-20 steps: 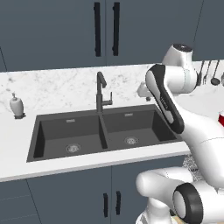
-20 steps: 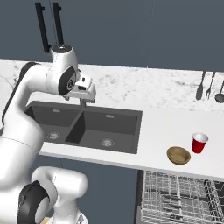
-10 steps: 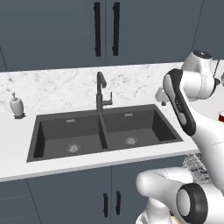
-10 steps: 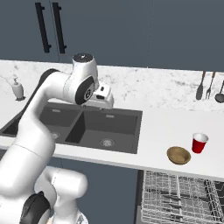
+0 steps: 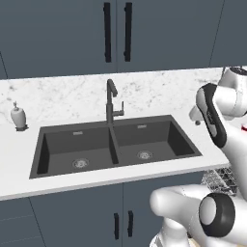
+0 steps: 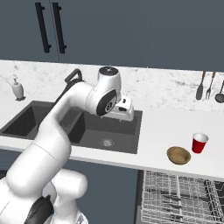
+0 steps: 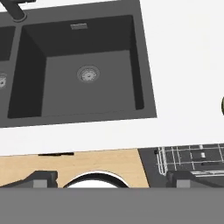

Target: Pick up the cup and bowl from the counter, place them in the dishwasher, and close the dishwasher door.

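The red cup (image 6: 200,143) stands on the white counter (image 6: 162,127) at the right, and the tan bowl (image 6: 179,155) sits just left of it, nearer the front edge. Below them the dishwasher's wire rack (image 6: 183,197) is pulled out. Its door cannot be made out. My gripper (image 7: 111,180) hangs over the right end of the sink, pointing down. It is open, its fingertips (image 7: 41,179) are wide apart and nothing is between them. The hand (image 6: 123,109) is well left of the bowl and cup. A sliver of the bowl (image 7: 222,105) shows at the hand view's right edge.
A dark double sink (image 5: 116,144) with a black faucet (image 5: 111,101) fills the counter's middle. A white soap bottle (image 5: 18,116) stands far left. Utensils (image 6: 210,85) hang on the back wall at the right. Dark-blue cabinets line the wall above.
The arm has swung to the right, from above the sink's middle to its right end, closer to the bowl and cup. Cup and bowl have not moved.
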Robot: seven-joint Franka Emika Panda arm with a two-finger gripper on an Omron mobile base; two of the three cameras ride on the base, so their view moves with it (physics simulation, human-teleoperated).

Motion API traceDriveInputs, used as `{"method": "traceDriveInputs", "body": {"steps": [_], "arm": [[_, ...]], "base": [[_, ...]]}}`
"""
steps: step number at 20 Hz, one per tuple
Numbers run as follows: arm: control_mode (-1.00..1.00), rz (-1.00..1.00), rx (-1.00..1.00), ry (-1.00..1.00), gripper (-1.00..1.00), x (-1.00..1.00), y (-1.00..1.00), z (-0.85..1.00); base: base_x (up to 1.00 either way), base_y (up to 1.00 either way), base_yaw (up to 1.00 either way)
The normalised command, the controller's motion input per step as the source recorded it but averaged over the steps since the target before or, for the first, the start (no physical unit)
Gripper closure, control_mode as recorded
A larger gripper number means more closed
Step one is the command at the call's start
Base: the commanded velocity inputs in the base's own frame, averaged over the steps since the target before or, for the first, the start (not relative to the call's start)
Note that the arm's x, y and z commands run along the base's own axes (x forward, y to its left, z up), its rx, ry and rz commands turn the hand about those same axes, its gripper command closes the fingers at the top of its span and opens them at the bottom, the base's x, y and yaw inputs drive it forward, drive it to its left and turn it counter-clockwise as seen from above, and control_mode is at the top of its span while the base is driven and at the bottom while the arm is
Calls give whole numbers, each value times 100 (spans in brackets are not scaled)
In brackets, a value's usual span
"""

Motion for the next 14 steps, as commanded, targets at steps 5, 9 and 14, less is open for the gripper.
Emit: {"method": "traceDriveInputs", "body": {"steps": [5, 9, 14], "arm": [[-100, 0, 0, 9, -100, 42, -68, -22], [-100, 0, 0, 8, -100, 41, -60, -19], [-100, 0, -1, 4, -100, 15, -27, -23]], "base": [[0, 0, 0], [0, 0, 0], [0, 0, 0]]}}
